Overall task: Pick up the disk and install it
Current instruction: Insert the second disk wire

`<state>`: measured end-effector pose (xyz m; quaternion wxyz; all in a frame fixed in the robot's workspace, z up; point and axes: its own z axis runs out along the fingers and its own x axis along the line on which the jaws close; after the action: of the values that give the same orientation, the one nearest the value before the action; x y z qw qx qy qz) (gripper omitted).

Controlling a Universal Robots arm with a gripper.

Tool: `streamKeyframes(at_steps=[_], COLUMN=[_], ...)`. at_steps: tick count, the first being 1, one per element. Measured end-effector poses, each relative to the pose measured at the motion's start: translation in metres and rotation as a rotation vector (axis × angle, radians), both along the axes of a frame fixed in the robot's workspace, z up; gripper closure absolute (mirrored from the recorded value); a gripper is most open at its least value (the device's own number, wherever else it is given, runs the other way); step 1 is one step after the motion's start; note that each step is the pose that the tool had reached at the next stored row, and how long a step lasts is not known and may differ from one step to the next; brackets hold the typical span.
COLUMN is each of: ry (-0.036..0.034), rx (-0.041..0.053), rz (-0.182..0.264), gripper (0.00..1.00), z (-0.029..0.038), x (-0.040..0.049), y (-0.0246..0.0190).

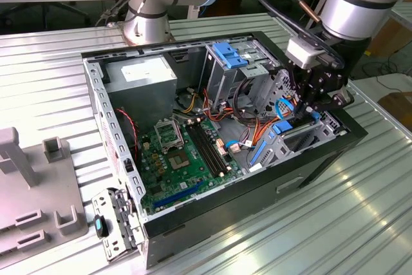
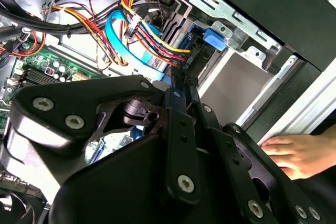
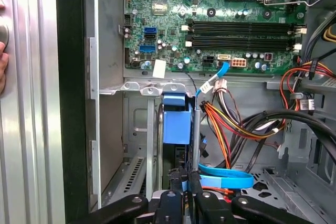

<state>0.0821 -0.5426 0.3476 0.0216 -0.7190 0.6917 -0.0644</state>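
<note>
1. Blue-railed disk [image 3: 176, 124], standing on edge in the bay slot of the open computer case [image 1: 116, 152], at 3 o'clock in the exterior view.
2. Black fingers [image 3: 184, 187] drawn narrow, nearly together, pinching the disk's edge.
3. Green motherboard [image 1: 187, 159] at case centre.
4. Hand [image 2: 299, 153] resting on ribbed metal tabletop [image 1: 335, 223] beside the case.
</note>
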Motion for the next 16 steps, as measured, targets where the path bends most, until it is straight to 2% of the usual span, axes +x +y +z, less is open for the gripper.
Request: streamKeyframes(at_steps=[11,16], ry=[-0.0016,-0.0017], rx=[-0.0002,-0.0004], rz=[0.004,0.007], gripper=[0.84,0.84], z=[0.0000,-0.0020], x=[-0.0002,-0.0002], y=[0.0010,0.0010])
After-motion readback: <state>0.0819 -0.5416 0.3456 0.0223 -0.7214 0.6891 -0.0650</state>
